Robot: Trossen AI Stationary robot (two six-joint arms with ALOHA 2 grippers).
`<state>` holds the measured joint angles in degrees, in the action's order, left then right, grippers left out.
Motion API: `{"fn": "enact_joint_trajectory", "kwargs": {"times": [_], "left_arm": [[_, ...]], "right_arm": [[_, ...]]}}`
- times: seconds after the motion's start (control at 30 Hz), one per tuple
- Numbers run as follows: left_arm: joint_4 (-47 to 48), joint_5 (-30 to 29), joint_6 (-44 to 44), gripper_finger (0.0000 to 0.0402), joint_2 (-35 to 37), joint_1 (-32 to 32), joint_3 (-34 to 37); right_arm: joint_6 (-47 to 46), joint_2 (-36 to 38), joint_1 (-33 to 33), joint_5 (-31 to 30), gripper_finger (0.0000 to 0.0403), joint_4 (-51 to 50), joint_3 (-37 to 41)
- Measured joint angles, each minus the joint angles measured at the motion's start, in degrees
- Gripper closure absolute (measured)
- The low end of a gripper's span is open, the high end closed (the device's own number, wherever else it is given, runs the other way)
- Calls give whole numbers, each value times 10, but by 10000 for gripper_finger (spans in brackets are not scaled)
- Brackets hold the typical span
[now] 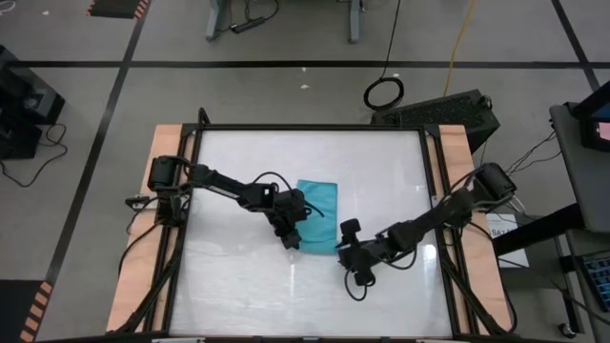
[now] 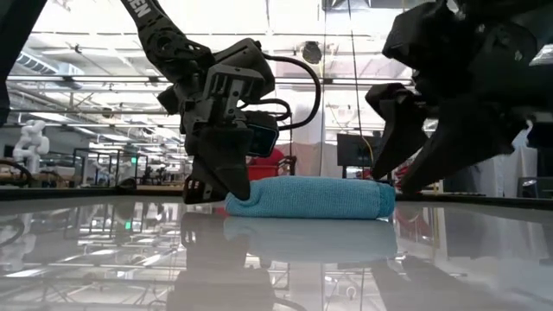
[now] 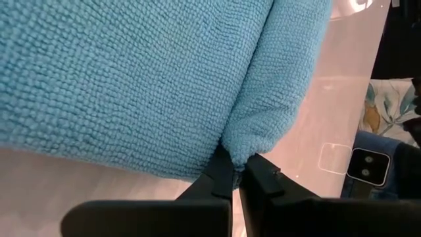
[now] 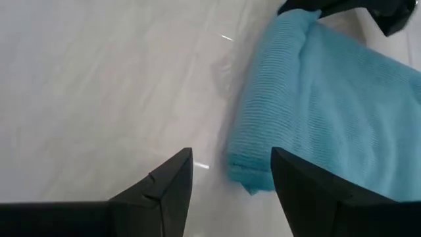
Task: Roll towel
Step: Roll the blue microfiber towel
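The towel (image 1: 320, 211), mid-table, is partly hidden beneath the left gripper (image 1: 291, 238), pinched on its corner. The right gripper (image 1: 345, 250) is held spread beside it.

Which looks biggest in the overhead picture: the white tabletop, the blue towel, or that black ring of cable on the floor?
Largest to smallest:
1. white tabletop
2. towel, partly hidden by the left gripper
3. ring of cable

The floor lies farther from the camera, so the ring may look smaller.

one towel (image 1: 322, 205); two pincers: left pincer (image 1: 292, 240), right pincer (image 1: 351, 253)
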<state>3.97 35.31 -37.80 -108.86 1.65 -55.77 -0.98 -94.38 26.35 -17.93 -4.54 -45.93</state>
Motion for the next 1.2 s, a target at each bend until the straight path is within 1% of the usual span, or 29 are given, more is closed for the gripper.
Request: {"fn": "enact_joint_trajectory", "kwargs": {"times": [0.07, 0.23, 0.4, 0.43, 0.57, 0.73, 0.83, 0.93, 1.1, 1.2], "left_arm": [[0, 1, -1, 394, 0, 1, 0], [0, 6, -8, 394, 0, 2, 0], [0, 15, -7, 388, 0, 3, 0], [0, 20, -7, 387, 0, 3, 0], [-2, 33, -7, 385, 0, 6, 0], [-5, 71, 4, 381, 0, 14, 0], [-5, 84, 14, 361, 12, 15, 0], [-5, 87, 35, 324, 30, 15, -1], [2, 88, 76, 255, 72, 16, -1], [38, 80, 113, 232, 104, 16, -1]], "right_arm": [[7, -12, 0, -2, 207, 13, 0], [13, -28, -3, -33, 207, 29, 0], [21, -41, -21, -31, 211, 31, 0], [19, -46, -26, -26, 215, 31, 0], [13, -62, -43, 23, 237, 38, -2], [-12, -68, -52, 32, 267, 40, -2], [-14, -69, -56, 37, 282, 40, -2], [-24, -69, -61, 52, 302, 39, -2], [-60, -69, -74, 88, 358, 37, -2], [-70, -69, -82, 124, 389, 38, -2]]}}
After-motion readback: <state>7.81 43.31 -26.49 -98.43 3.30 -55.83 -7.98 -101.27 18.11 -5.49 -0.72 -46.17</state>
